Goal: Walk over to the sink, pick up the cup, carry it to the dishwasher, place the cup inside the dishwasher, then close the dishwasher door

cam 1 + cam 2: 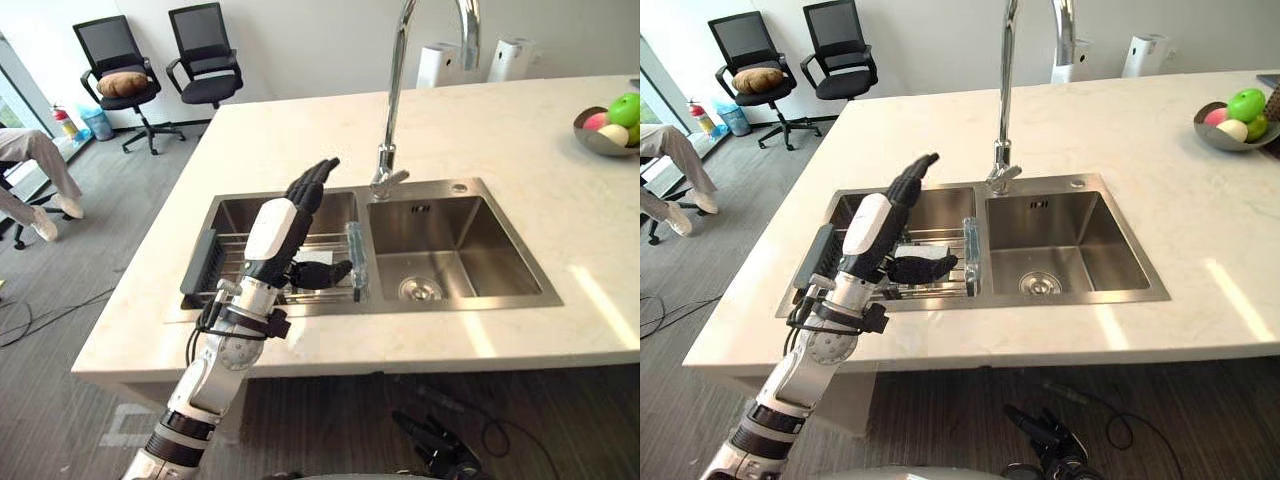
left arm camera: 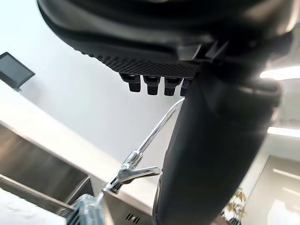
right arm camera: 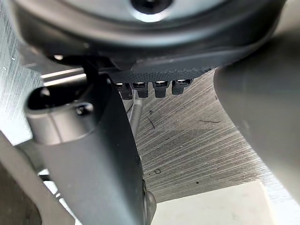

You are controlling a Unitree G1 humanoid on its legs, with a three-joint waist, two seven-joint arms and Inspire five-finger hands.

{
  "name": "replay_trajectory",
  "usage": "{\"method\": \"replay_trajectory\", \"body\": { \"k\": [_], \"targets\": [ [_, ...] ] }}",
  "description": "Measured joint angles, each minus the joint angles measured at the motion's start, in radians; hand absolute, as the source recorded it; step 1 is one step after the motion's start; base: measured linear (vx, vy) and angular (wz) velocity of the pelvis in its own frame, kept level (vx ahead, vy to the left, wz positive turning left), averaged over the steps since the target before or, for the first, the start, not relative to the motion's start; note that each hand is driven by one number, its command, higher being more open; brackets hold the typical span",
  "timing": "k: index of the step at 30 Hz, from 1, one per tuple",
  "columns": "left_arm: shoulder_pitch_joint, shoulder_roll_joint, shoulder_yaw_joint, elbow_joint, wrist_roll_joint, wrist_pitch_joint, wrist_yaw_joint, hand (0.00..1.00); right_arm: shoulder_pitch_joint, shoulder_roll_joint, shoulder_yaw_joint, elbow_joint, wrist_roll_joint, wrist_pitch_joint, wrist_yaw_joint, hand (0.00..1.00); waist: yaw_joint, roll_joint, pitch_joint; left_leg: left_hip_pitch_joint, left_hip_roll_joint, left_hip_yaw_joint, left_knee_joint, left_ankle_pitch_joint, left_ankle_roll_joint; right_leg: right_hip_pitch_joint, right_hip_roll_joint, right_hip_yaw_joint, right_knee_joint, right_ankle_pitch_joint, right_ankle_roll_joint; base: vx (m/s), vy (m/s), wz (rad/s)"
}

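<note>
Dark against the grey floor at the bottom right, my right hand (image 1: 440, 455) hangs with fingers loose and straight. At centre-left my left hand (image 1: 290, 225) is raised over the sink's (image 1: 450, 230) left basin, fingers straight and spread from the thumb, holding nothing. The pale cup (image 1: 357, 262) lies just behind my thumb on the wire rack (image 1: 235, 255), with the tap (image 1: 392, 100) rising beyond.

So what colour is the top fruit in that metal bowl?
Bright green: the round fruit in the grey metal bowl, clearest in the right eye view.
</note>
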Motion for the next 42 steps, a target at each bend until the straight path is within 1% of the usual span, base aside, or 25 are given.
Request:
{"method": "replay_trajectory", "body": {
  "k": [1,2,3,4,6,7,9,11,12,13,14,16,18,21,23,28,34,38,42],
  "targets": [
    [-0.013,0.013,0.001,0.021,0.0,0.011,-0.017,1.0,-0.003,0.003,0.004,0.0,-0.002,0.002,0.002,1.0,-0.008,0.003,0.001,0.008,0.011,-0.007,-0.001,0.0,0.0,0.01,0.02,0.004,-0.066,-0.005,0.001,0.11,-0.11,0.19],
    [-0.054,0.049,0.001,0.066,-0.004,0.032,-0.052,1.0,-0.006,0.015,0.007,0.001,-0.004,0.009,0.006,1.0,-0.006,-0.012,-0.005,0.02,0.015,-0.007,-0.008,0.002,-0.005,0.034,0.038,-0.001,-0.239,0.064,-0.008,0.11,-0.17,0.23],
    [-0.089,0.08,0.0,0.098,-0.023,0.047,-0.083,1.0,-0.009,0.024,0.008,0.007,-0.008,0.018,0.016,1.0,-0.018,-0.037,-0.009,0.032,0.0,-0.016,-0.015,-0.01,-0.028,0.037,0.025,-0.011,-0.271,0.16,0.016,0.11,-0.181,0.24],
    [-0.101,0.085,-0.001,0.112,-0.035,0.053,-0.101,1.0,-0.01,0.023,0.007,0.01,-0.009,0.019,0.017,1.0,-0.023,-0.027,-0.011,0.036,0.007,-0.019,-0.021,-0.009,-0.031,0.039,0.03,-0.018,-0.272,0.161,0.016,0.1,-0.136,0.2],
    [-0.128,0.114,-0.001,0.118,-0.067,0.063,-0.166,1.0,-0.016,-0.001,0.012,0.025,-0.007,0.03,0.024,1.0,-0.029,-0.003,-0.013,0.038,0.014,-0.018,-0.043,0.003,-0.048,0.034,0.043,-0.019,-0.277,0.153,0.006,0.06,-0.077,0.04],
    [-0.137,0.117,-0.001,0.118,-0.072,0.065,-0.181,1.0,-0.017,-0.005,0.012,0.027,-0.007,0.034,0.023,1.0,-0.029,0.001,-0.013,0.04,0.017,-0.017,-0.051,0.005,-0.05,0.033,0.047,-0.019,-0.278,0.153,0.005,0.02,-0.064,-0.03],
    [-0.16,0.126,-0.005,0.121,-0.079,0.069,-0.223,1.0,-0.018,-0.009,0.013,0.035,-0.006,0.045,0.024,1.0,-0.029,0.003,-0.013,0.057,0.025,-0.007,-0.077,0.011,-0.06,0.033,0.059,-0.012,-0.278,0.152,0.0,0.0,-0.041,-0.12],
    [-0.189,0.164,-0.021,0.139,-0.079,0.071,-0.28,1.0,-0.017,-0.014,0.021,0.037,-0.006,0.05,0.026,1.0,-0.031,0.004,-0.014,0.078,0.027,0.018,-0.094,0.015,-0.066,0.028,0.065,0.008,-0.278,0.155,-0.005,-0.03,-0.009,-0.3],
    [-0.208,0.173,-0.028,0.159,-0.079,0.072,-0.301,1.0,-0.017,-0.015,0.023,0.037,-0.006,0.053,0.027,1.0,-0.033,0.004,-0.016,0.079,0.027,0.021,-0.096,0.016,-0.066,0.025,0.065,0.013,-0.278,0.156,-0.005,-0.04,0.017,-0.27],
    [-0.229,0.188,-0.035,0.181,-0.079,0.076,-0.344,1.0,-0.017,-0.018,0.034,0.036,-0.005,0.053,0.027,1.0,-0.038,0.002,-0.018,0.079,0.026,0.029,-0.102,0.018,-0.066,0.019,0.065,0.023,-0.279,0.161,-0.004,-0.03,0.02,-0.16],
    [-0.233,0.19,-0.036,0.186,-0.079,0.076,-0.353,1.0,-0.017,-0.018,0.036,0.036,-0.005,0.053,0.027,1.0,-0.039,0.002,-0.018,0.079,0.026,0.03,-0.103,0.019,-0.066,0.018,0.065,0.025,-0.28,0.162,-0.003,-0.02,0.03,-0.15],
    [-0.243,0.201,-0.038,0.206,-0.078,0.08,-0.401,1.0,-0.017,-0.019,0.038,0.036,-0.001,0.053,0.027,1.0,-0.047,0.001,-0.018,0.08,0.023,0.04,-0.108,0.02,-0.065,0.015,0.065,0.032,-0.287,0.169,0.0,-0.01,0.024,-0.12],
    [-0.253,0.217,-0.044,0.236,-0.079,0.09,-0.473,1.0,-0.016,-0.018,0.039,0.037,-0.001,0.053,0.028,1.0,-0.054,0.0,-0.019,0.083,0.021,0.052,-0.113,0.02,-0.065,0.014,0.066,0.042,-0.299,0.178,0.002,0.01,0.027,-0.14],
    [-0.27,0.246,-0.048,0.268,-0.081,0.112,-0.547,1.0,-0.014,-0.018,0.038,0.038,-0.001,0.053,0.033,1.0,-0.058,-0.002,-0.021,0.084,0.018,0.062,-0.12,0.02,-0.065,0.008,0.066,0.052,-0.303,0.182,0.004,0.02,0.02,-0.1],
    [-0.278,0.265,-0.048,0.281,-0.081,0.128,-0.57,1.0,-0.015,-0.019,0.037,0.043,-0.001,0.053,0.038,1.0,-0.059,-0.002,-0.021,0.084,0.016,0.065,-0.123,0.02,-0.064,0.008,0.066,0.055,-0.306,0.185,0.005,0.03,0.014,-0.06],
    [-0.294,0.301,-0.048,0.284,-0.086,0.141,-0.586,1.0,-0.013,-0.019,0.028,0.056,-0.002,0.053,0.05,1.0,-0.059,-0.005,-0.022,0.092,0.013,0.066,-0.125,0.02,-0.064,0.019,0.064,0.057,-0.313,0.188,0.005,0.01,0.003,-0.01],
    [-0.299,0.301,-0.048,0.327,-0.085,0.137,-0.58,1.0,-0.011,-0.017,0.014,0.071,-0.002,0.054,0.059,1.0,-0.057,-0.008,-0.024,0.093,0.011,0.068,-0.126,0.023,-0.06,0.027,0.065,0.06,-0.342,0.209,0.006,-0.05,0.001,-0.02],
    [-0.298,0.299,-0.048,0.357,-0.078,0.12,-0.574,1.0,-0.005,-0.016,0.009,0.072,-0.001,0.056,0.065,1.0,-0.057,-0.012,-0.025,0.089,0.01,0.069,-0.126,0.024,-0.058,0.028,0.065,0.06,-0.358,0.217,0.008,-0.01,0.0,0.0],
    [-0.292,0.294,-0.048,0.359,-0.075,0.107,-0.592,1.0,-0.006,-0.014,0.008,0.084,-0.001,0.058,0.065,1.0,-0.058,-0.018,-0.025,0.087,0.008,0.069,-0.127,0.024,-0.058,0.036,0.066,0.06,-0.375,0.227,0.01,0.0,0.0,0.0]
  ]
}}
